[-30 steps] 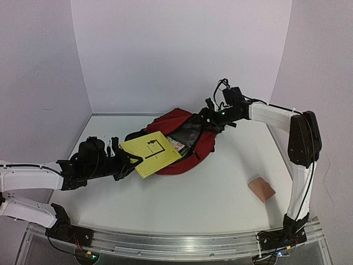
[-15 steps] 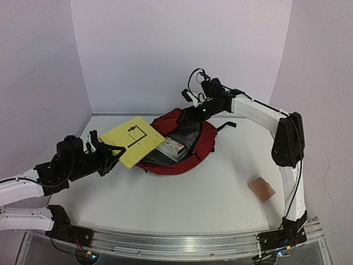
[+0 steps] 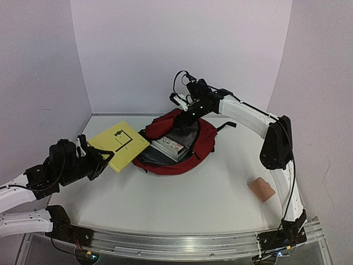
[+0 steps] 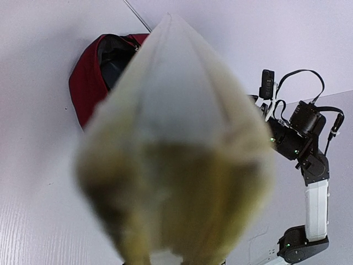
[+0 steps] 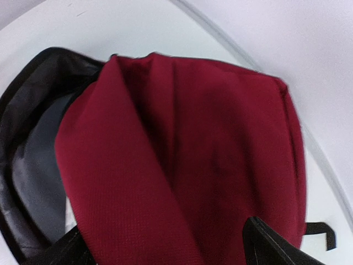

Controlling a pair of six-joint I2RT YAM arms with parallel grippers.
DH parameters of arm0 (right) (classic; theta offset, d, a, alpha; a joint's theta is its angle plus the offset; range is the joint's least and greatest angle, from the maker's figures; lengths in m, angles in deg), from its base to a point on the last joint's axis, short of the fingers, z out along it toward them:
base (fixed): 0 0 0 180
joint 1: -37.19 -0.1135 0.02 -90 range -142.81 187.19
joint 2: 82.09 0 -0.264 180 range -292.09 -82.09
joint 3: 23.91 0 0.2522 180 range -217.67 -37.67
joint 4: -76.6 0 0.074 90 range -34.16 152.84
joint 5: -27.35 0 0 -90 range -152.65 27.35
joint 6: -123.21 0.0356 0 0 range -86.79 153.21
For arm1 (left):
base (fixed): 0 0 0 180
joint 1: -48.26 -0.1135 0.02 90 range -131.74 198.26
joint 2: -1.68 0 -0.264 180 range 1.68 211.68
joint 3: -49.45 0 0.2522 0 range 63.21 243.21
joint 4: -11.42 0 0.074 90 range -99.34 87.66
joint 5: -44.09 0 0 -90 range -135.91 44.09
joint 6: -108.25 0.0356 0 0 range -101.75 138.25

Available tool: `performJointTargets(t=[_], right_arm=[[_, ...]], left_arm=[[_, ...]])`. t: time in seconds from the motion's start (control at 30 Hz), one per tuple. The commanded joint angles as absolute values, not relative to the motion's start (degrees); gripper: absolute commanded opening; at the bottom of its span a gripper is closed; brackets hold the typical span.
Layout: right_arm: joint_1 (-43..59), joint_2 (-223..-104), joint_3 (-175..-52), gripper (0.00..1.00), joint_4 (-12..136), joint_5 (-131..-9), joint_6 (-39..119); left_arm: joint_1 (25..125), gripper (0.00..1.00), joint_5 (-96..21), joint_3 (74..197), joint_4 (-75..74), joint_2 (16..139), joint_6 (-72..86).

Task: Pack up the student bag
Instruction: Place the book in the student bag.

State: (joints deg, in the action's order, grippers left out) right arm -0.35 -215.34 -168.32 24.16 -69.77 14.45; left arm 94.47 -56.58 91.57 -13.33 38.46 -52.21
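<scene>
White table [image 3: 193, 204] and lilac walls frame the dark red soft fabric student bag [image 3: 201, 146], lying back of centre, its dark-lined mouth open leftward. One printed book [image 3: 170, 146] already lies inside. The flat yellow book [image 3: 118, 144], clamped by the left pincer [image 3: 99, 159], hangs just beside the mouth, not yet in. The right pincer [image 3: 182, 103], jaws spread and empty, hovers over the far rim, so the slack flap may sag. A small tan square pad [image 3: 261, 189] waits well apart, rightward.

The dark red soft backpack [image 3: 207, 146] is matt woven cloth, its dark lining [image 5: 33, 165] faintly sheeny. The flat yellow book [image 3: 118, 144] has a matt paper cover, and the white table [image 3: 193, 199] looks smooth.
</scene>
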Motion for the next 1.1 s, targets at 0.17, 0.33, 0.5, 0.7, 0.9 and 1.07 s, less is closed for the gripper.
performJointTargets(t=[0.17,0.33,0.5,0.7,0.9,1.07], right_arm=[[3.08,-218.98,-173.5,0.94,24.24,-64.12,13.4],[3.0,-217.03,-169.34,0.85,23.54,-73.53,7.53],[3.0,-216.91,-168.55,0.6,22.04,-75.92,5.53],[3.8,-218.02,-170.35,0.9,20.44,-76.13,9.74],[7.71,-220.08,-174.24,0.55,18.32,-85.56,17.69],[9.39,-220.9,-175.39,0.88,17.92,-87.39,20.19]], left_arm=[[94.42,0.0,-57.83,94.07,-7.64,36.98,-49.87],[94.44,0.0,-52.15,95.21,-3.82,41.68,-47.59],[94.4,0.0,-43.93,94.8,4.63,48.84,-47.17],[94.4,0.0,-39.45,95.1,10.95,53.65,-46.31],[94.42,0.0,-38.67,95.01,12.85,54.28,-45.84],[94.42,0.0,-38.14,93.97,13.87,53.34,-46.07]])
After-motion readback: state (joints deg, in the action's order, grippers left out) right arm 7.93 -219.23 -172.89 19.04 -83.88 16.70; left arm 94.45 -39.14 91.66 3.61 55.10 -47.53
